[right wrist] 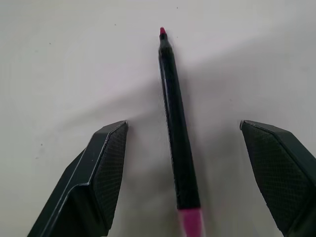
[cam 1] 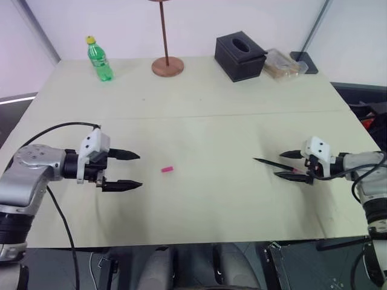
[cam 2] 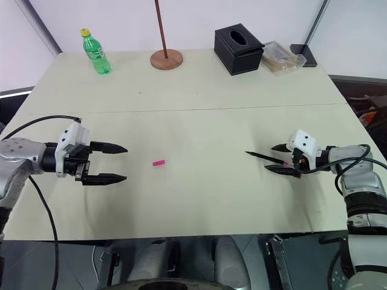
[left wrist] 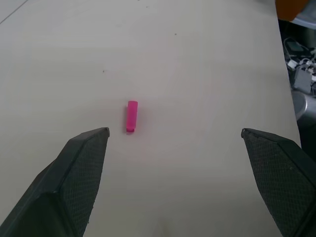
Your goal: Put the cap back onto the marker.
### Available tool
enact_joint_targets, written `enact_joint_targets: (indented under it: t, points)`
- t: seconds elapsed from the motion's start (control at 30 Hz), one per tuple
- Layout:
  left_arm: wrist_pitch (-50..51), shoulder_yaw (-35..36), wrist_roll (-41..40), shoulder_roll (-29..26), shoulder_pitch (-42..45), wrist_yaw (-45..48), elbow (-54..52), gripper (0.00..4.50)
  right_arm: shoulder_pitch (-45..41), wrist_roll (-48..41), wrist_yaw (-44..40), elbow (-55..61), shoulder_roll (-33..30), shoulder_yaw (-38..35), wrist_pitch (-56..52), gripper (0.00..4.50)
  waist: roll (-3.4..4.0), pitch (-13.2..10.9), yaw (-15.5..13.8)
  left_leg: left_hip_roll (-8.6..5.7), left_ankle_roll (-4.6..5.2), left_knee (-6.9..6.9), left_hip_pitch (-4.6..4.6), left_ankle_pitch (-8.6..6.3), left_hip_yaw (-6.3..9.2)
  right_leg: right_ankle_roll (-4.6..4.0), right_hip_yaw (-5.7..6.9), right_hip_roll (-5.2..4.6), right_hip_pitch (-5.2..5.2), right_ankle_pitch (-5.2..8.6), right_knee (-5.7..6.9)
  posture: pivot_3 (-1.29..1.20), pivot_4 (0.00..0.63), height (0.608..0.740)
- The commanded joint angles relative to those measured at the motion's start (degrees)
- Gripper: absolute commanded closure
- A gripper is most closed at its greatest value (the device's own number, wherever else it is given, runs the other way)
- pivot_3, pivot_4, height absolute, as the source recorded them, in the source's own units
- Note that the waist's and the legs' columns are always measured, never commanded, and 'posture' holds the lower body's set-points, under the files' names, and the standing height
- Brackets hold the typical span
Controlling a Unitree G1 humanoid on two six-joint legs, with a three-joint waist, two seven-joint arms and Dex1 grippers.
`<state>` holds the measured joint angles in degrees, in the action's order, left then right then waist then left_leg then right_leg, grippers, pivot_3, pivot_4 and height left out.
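The cap (cam 1: 167, 170) is a small bright pink cylinder lying on the pale table (cam 1: 199, 133), a short way in front of my left gripper (cam 1: 139, 170). That gripper is open and points toward the cap (left wrist: 132, 116), apart from it. On the right, the marker (cam 1: 275, 164) is a thin black stick that rests on the table. Its pointed tip faces the middle and its pink end (right wrist: 190, 224) faces the wrist. My right gripper (cam 1: 279, 165) is open with the marker (right wrist: 175, 133) between its fingers, and neither pad touches it.
At the back of the table stand a green bottle (cam 1: 100, 59), a wooden stand with a round base (cam 1: 167, 66), a black tissue box (cam 1: 240, 55) and a clear container (cam 1: 281, 63). The table's front edge lies close below both grippers.
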<state>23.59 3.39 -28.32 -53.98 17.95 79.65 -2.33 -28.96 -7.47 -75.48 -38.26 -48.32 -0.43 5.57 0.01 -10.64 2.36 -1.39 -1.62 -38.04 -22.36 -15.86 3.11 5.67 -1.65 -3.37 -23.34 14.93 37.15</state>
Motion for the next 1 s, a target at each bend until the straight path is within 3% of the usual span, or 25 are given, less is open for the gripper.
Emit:
enact_joint_targets:
  t: [0.03,0.5,0.6,0.77,0.8,1.0]
  points:
    - [0.47,2.29,-1.78,-0.42,-0.19,0.3,-0.73,0.0,-0.66,-0.5,0.35,1.94,1.73,0.61,-1.84,0.78,0.0,0.0,0.23,0.0,0.0,0.0,0.0,0.0,0.0,0.0,0.0,0.0,-0.01,0.0,0.01,0.0,0.15,0.74]
    - [-1.15,1.49,-0.54,0.03,-0.92,-0.76,-0.86,0.0,-2.31,-0.91,1.29,2.7,4.25,0.12,-5.79,0.78,0.0,0.0,0.13,0.02,0.0,0.0,0.02,0.0,0.0,0.0,-0.01,0.02,-0.02,0.0,0.04,0.0,0.15,0.74]
    - [-1.25,1.59,-0.52,0.0,-1.15,-0.94,-0.88,0.0,-2.64,-0.66,1.4,2.18,4.24,0.19,-5.83,1.69,0.0,0.0,0.12,0.01,0.0,0.0,0.01,0.0,0.0,0.0,-0.01,0.01,-0.02,0.0,0.04,0.0,0.15,0.74]
    - [-1.32,1.82,-0.68,0.01,-1.58,-1.43,-1.25,0.0,-2.33,0.09,0.8,1.69,3.36,0.7,-5.46,4.29,0.0,0.0,0.02,0.0,0.0,0.0,0.01,0.0,0.0,0.0,-0.01,-0.01,-0.01,0.0,0.04,0.0,0.15,0.74]
    - [-1.35,1.91,-0.7,-0.02,-1.71,-1.48,-1.3,0.0,-2.31,0.35,0.63,1.45,2.98,0.77,-5.29,4.47,0.0,0.0,0.0,0.0,0.0,0.0,0.01,0.0,0.0,0.0,-0.01,-0.01,-0.01,0.0,0.04,0.0,0.15,0.74]
    - [-1.58,1.82,-0.66,0.25,-1.77,-1.91,-1.13,0.0,-2.14,1.48,0.54,0.49,1.67,1.15,-3.99,4.47,0.0,0.0,-0.24,-0.03,0.0,0.0,0.01,0.0,0.0,0.0,-0.01,-0.05,0.0,0.0,0.03,0.0,0.15,0.74]
